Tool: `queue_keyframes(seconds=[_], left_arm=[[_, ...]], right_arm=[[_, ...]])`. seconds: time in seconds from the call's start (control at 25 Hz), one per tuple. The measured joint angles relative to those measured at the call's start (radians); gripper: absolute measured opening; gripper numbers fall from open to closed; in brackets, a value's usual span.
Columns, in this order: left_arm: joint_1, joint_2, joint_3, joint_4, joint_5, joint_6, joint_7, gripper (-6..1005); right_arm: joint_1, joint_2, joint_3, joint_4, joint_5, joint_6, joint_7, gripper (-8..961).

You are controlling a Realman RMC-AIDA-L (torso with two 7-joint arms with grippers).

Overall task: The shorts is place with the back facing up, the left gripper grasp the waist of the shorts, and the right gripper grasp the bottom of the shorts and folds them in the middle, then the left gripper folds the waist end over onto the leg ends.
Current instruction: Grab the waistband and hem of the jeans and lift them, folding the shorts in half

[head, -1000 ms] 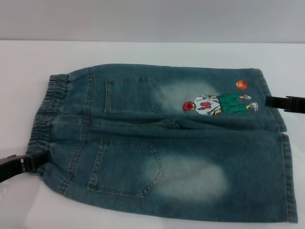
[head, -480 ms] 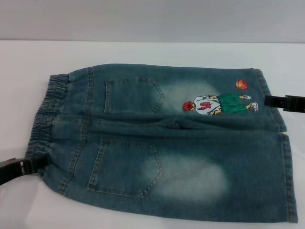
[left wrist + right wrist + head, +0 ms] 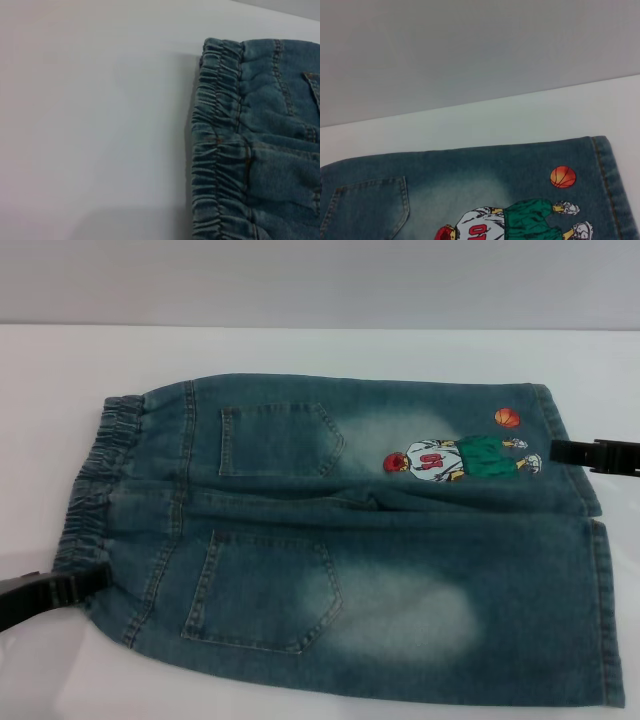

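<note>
The denim shorts [image 3: 340, 540] lie flat on the white counter [image 3: 300, 350], back pockets up, elastic waist toward the left. The left pincer [image 3: 95, 578] touches the waistband's near corner; the right pincer [image 3: 555, 451] hovers above the far leg's hem by the embroidered player [image 3: 455, 458]. Whether either is clenched, I cannot tell.

Even diffuse light, slightly soft focus; faint shadow beside shorts [image 3: 260, 145] waistband.
</note>
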Motion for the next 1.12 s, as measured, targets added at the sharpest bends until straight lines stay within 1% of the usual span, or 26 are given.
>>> queue_keyframes(seconds=[0.64, 1.12], left_arm=[[0.008, 0.000, 0.001, 0.007, 0.000, 0.000, 0.000, 852], [0.001, 0.000, 0.013, 0.008, -0.005, 0.000, 0.000, 851]], right_arm=[[0.000, 0.000, -0.013, -0.004, 0.001, 0.008, 0.000, 515], [0.002, 0.000, -0.020, -0.004, 0.003, 0.009, 0.000, 515]])
